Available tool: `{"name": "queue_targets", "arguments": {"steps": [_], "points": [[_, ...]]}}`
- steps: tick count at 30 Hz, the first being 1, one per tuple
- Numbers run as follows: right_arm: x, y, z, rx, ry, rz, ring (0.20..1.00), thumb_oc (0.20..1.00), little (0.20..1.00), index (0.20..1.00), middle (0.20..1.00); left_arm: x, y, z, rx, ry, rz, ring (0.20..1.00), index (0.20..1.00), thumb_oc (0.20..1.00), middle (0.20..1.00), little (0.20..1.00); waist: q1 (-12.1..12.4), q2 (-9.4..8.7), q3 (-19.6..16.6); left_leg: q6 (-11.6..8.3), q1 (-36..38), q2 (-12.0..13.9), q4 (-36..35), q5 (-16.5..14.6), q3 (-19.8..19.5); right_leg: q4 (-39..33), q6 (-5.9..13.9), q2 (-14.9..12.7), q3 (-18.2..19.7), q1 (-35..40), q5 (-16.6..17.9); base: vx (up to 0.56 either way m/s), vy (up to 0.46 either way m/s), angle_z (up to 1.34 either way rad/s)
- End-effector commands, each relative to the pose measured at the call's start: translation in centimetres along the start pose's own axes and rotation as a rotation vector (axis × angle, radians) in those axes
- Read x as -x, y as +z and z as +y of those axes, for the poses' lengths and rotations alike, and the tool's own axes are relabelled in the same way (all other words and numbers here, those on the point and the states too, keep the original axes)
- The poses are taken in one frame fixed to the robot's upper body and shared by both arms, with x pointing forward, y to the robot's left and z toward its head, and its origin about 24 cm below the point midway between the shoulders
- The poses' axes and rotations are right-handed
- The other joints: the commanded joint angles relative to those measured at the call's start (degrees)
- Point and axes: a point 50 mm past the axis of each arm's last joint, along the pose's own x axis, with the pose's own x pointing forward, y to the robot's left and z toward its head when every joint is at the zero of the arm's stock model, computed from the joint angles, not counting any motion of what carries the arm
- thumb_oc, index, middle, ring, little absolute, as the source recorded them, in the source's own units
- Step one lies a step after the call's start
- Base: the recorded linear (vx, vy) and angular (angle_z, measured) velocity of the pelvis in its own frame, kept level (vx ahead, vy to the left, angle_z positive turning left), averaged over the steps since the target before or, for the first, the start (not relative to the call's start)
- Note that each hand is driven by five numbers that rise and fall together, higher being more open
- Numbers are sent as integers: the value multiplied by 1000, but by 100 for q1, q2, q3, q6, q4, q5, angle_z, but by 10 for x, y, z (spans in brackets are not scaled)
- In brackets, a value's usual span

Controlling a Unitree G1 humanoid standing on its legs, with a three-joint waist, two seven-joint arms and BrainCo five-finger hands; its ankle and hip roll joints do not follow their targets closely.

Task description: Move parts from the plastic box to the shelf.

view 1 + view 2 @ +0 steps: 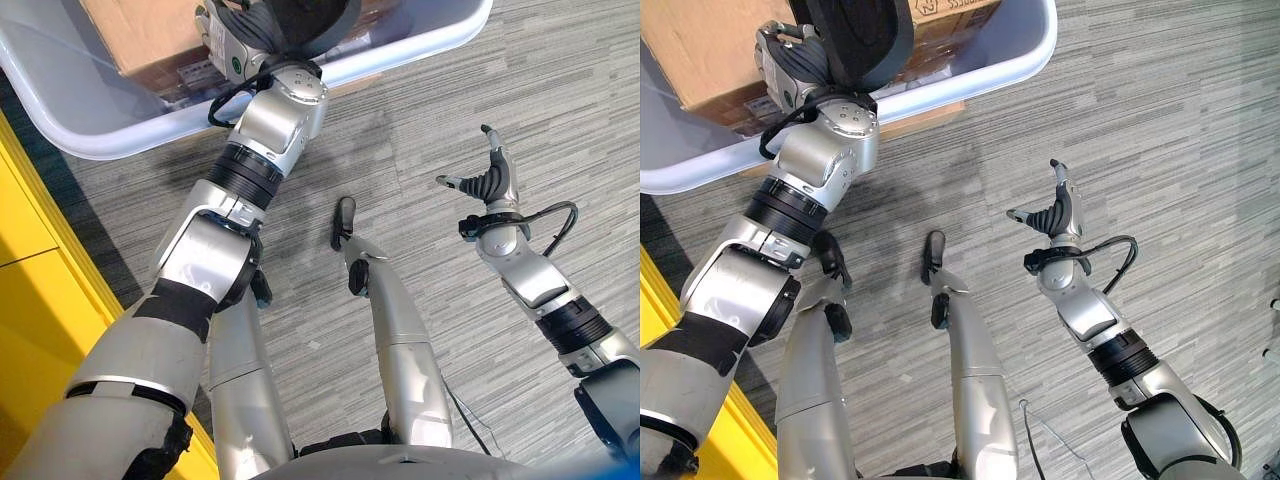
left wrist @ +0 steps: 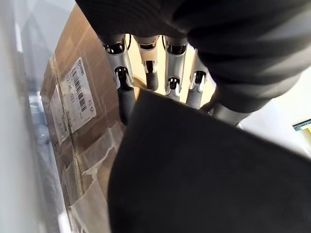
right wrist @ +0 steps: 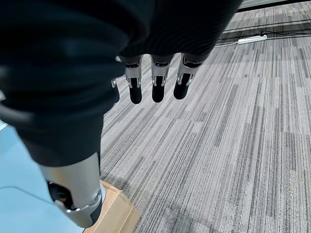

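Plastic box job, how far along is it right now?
Early, by the look of it. Nothing looks delivered yet: the shelf isn't visible. In hand: the left hand is down in the plastic box, its fingers against a black part beside the cardboard box; a firm grip can't be confirmed. The right hand hangs open and empty over the carpet. Lifting and carrying remain.

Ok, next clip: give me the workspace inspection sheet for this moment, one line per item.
Surface: grey striped carpet floor.
Job's things: pale plastic box with a cardboard box inside; a black part against the left hand's fingers.
Clutter: nothing seen.
Hands: left hand inside the plastic box, grip on the black part unclear; right hand open above the floor, holding nothing.
Cables: white power strip on the floor.
Surroundings: yellow panel at the robot's left.
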Motion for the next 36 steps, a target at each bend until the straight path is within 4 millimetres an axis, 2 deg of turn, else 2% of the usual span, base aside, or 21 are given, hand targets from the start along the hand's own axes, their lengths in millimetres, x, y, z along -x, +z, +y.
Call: {"name": "queue_targets", "arguments": {"steps": [1,4,7,11,15,20,27,31,36], "points": [[-6,20,-17,-31,-87,-90,1000,1000,1000,1000,1000,-24,-129,31,-244,25,354,200,200,200,200,200,-261,-67,351,-411,74,380,673,-309,-202,231,211,156,-118,95,412,0,0,0],[-5,19,-15,-29,-83,-92,1000,1000,1000,1000,1000,-27,-119,31,-194,52,271,200,200,200,200,200,-246,-56,351,-412,178,387,627,-297,-176,258,190,164,-116,176,376,0,13,0],[0,17,-11,-17,-70,-108,1000,1000,1000,1000,1000,-36,-91,41,-137,182,62,200,200,200,200,200,-229,45,351,-390,599,355,431,-272,-54,255,145,194,-88,529,266,-7,80,2],[5,16,-9,5,-59,-126,1000,1000,1000,1000,1000,-45,-84,55,-69,264,5,200,200,200,200,200,-197,168,351,-401,1091,302,179,-234,83,141,118,186,-78,954,175,-13,88,-9],[12,10,-9,52,-46,-150,1000,1000,1000,1000,1000,-55,-89,74,-21,333,-14,200,200,200,200,200,-154,332,351,-420,1922,281,-271,-155,331,-76,113,117,-105,1607,45,-12,147,-3],[19,4,-16,94,-32,-182,1000,1000,1000,1000,1000,-67,-89,90,15,348,-24,200,200,200,200,200,-166,505,351,-418,2591,224,-564,-127,519,-158,72,115,-62,2135,-157,-10,161,-1],[34,2,-16,99,8,-244,1000,1000,1000,1000,1000,-67,-94,99,49,306,-68,200,200,200,200,200,-145,673,351,-373,3341,187,-790,-155,639,-170,20,110,16,2776,-400,2,76,-5],[37,2,-16,111,28,-265,1000,1000,1000,1000,1000,-65,-102,102,61,279,-59,200,200,200,200,200,-127,748,351,-356,3583,166,-841,-165,637,-224,1,93,34,3029,-450,4,50,-8],[38,2,-15,122,36,-281,1000,1000,1000,1000,1000,-66,-100,101,82,249,-54,200,200,200,200,200,-137,800,351,-346,3642,194,-839,-164,636,-212,-27,97,67,3117,-504,-23,37,-1]]}}
